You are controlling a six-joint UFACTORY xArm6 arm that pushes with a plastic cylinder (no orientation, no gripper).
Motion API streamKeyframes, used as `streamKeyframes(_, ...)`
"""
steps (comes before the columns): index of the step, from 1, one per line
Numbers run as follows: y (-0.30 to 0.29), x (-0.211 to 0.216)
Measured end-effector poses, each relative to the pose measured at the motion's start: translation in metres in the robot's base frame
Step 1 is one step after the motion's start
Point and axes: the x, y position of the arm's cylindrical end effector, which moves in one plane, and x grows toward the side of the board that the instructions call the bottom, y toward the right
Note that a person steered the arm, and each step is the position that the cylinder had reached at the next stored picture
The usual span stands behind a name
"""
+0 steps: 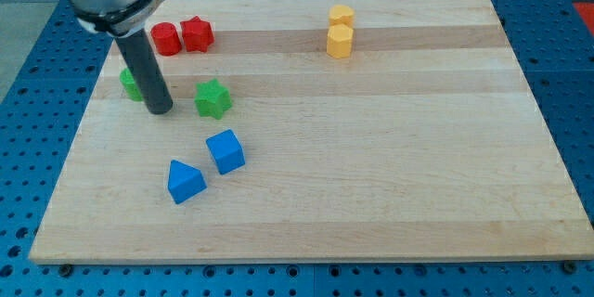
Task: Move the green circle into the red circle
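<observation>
Two reds [166,39] [197,33], two greens [131,83] [213,98], two blues [225,151] [185,182], two yellows [342,15] [340,41] on the table [390,167]. Tip [160,109] just right of green circle; no jaws here.

My tip [160,109] sits between two blocks [131,83] [213,98].

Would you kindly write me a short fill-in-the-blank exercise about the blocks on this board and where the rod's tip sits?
1. My tip rests just to the view's right of the ____ circle.
2. The red circle lies to the view's ____ of the red star.
3. The two ____ blocks sit near the view's top.
4. The blue cube lies below the green ____.

Missing words: green; left; yellow; star
</observation>
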Motion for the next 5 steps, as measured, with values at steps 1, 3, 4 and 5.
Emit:
streamKeyframes(1, -0.062, -0.013)
streamKeyframes(3, -0.073, -0.093)
streamKeyframes(4, -0.083, -0.045)
streamKeyframes(5, -0.075, 0.003)
